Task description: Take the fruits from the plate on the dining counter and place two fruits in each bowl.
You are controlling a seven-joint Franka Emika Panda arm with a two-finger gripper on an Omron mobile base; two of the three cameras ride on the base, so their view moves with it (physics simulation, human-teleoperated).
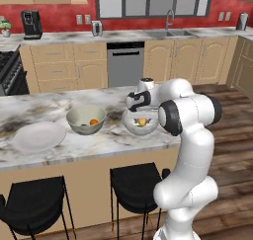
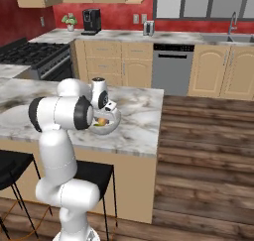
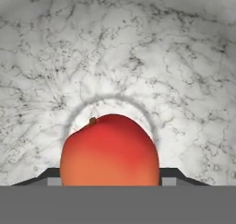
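My gripper (image 3: 109, 178) is shut on the peach orange-red fruit (image 3: 109, 149), which sits low inside the speckled grey-white bowl (image 3: 138, 57). From the base, the hand (image 1: 139, 101) hangs over that bowl (image 1: 129, 126) on the dining counter (image 1: 113, 138), and an orange-yellow fruit (image 1: 142, 121) shows inside it under the fingers. The bowl (image 2: 113, 126) and fruit (image 2: 102, 121) also appear in the right base view below the hand (image 2: 106, 106). To the left, the grey-green bowl (image 1: 79, 120) holds an orange fruit (image 1: 93, 121). The white plate (image 1: 38, 136) lies further left.
Two black stools (image 1: 136, 182) stand against the counter's near side beside my base. The counter's right end (image 2: 156, 131) drops to wooden floor. A dishwasher (image 1: 125, 63) and sink (image 1: 170, 32) line the red back wall, and a stove stands along the left wall.
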